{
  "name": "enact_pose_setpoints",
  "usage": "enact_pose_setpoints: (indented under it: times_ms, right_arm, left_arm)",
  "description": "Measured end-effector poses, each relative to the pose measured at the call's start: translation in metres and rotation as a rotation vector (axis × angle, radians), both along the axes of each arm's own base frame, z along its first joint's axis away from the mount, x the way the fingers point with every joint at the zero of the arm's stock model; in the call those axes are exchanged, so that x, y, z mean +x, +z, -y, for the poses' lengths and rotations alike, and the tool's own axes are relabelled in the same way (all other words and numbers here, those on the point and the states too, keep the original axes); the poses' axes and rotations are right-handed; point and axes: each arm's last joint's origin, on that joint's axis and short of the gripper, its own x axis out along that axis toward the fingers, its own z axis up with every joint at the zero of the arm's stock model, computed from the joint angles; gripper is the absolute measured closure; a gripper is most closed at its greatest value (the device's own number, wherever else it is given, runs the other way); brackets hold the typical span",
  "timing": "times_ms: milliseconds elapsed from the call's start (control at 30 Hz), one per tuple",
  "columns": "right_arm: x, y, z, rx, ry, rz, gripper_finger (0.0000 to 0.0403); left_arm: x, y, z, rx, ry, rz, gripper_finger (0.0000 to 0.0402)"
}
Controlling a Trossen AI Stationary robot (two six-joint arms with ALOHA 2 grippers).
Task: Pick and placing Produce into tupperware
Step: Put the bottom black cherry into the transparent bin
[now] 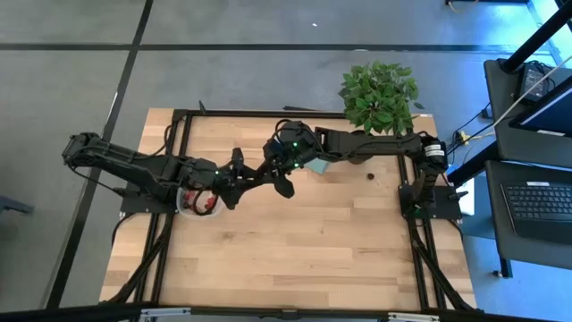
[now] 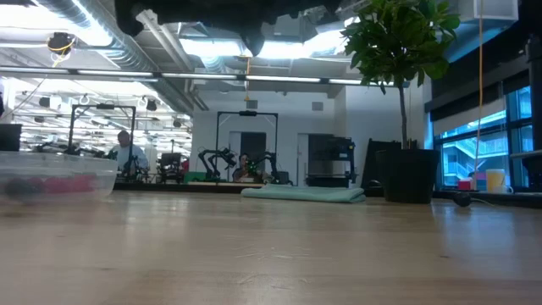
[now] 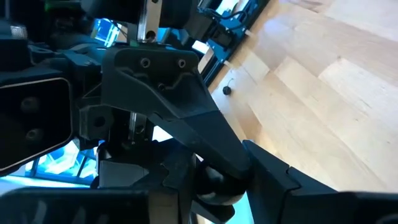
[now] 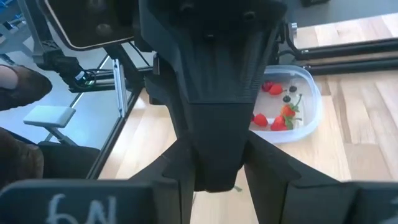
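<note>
**Produce mostly boxed; one stray berry left on table**

A pale wood table [image 1: 295,241] in an open lab is seen, with other rigs and a person far behind in the low view. The tupperware [image 4: 306,112] rests on the table's left part, under the left arm. Red and dark berries [image 4: 273,118] are seen lying inside it, so most of the task is judged done. One small dark berry [image 1: 368,176] is seen loose on the wood near the right arm's base; it is judged the remaining piece.

Both arms meet above mid-table. The left gripper [image 1: 234,183] and the right gripper [image 1: 284,174] are held close together, aloft. Whether either claw is spread or closed cannot be told.

A potted plant [image 1: 379,94] stands at the far edge, and a teal pad [image 1: 319,165] lies beneath the right wrist. Neither blocks the stray berry.
</note>
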Motion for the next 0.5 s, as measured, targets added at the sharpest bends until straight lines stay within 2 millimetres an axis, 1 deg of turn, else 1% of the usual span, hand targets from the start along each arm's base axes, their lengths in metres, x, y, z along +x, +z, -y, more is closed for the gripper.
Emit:
enact_pose_setpoints:
  times_ms: [267,367,433,500]
  right_arm:
    - [-0.0005,-0.0006,0.0002,0.001,0.000,-0.008,0.0290]
    - [-0.0005,-0.0007,0.0003,0.010,-0.004,-0.012,0.0288]
    - [-0.0005,-0.0007,0.0002,0.027,-0.011,-0.019,0.0268]
    - [-0.0007,-0.0011,0.0004,0.029,-0.015,-0.024,0.0235]
  left_arm:
    - [0.0006,-0.0007,-0.0008,-0.001,0.009,-0.003,0.0290]
    - [0.0006,-0.0007,-0.0010,0.001,0.015,-0.003,0.0296]
    - [0.0006,-0.0006,-0.0009,0.000,0.014,-0.001,0.0297]
    - [0.0006,-0.0006,-0.0009,0.000,0.015,-0.002,0.0297]
